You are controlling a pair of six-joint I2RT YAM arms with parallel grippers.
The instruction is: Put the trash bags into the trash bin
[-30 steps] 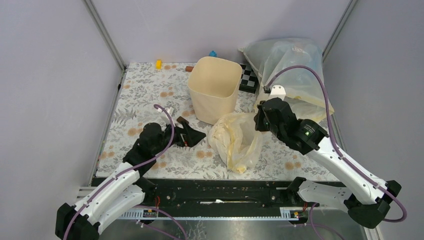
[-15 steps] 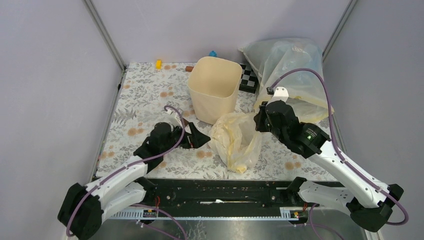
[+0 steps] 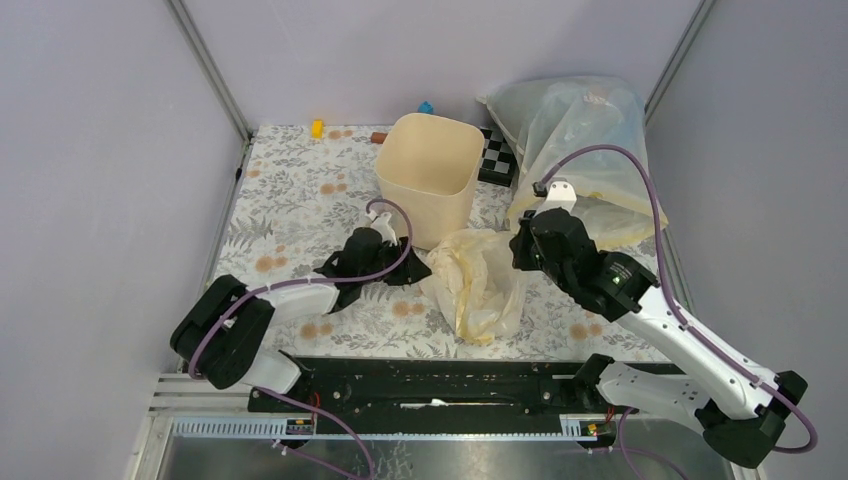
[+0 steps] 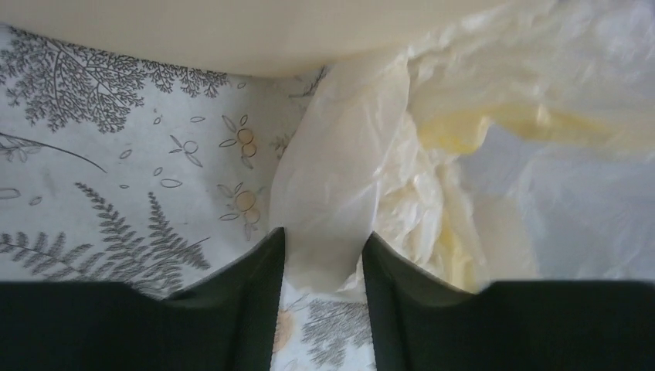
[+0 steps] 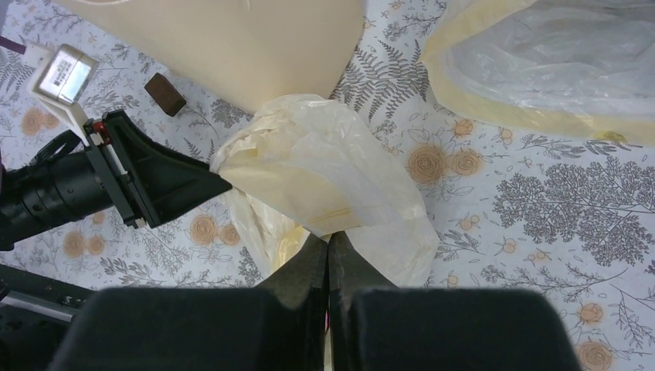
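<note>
From above, you see the thin, crinkly cream-yellow plastic trash bag (image 3: 478, 285) crumpled on the floral tablecloth (image 3: 290, 190), just in front of the cream-beige plastic wastebasket (image 3: 428, 212). The left gripper (image 3: 418, 270) is at its left edge and the right gripper (image 3: 518, 252) at its right.

Your left wrist camera shows the fingers (image 4: 259, 301) spread either side of a flap of film; you can't quite tell if they touch it.

Your right wrist camera shows that gripper's jaws pressed together, pinching the bag's near fold.

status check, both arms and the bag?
Left pincer open around a flap of the trash bag. Right pincer shut on it. Bag on table against trash bin, not in.
</note>
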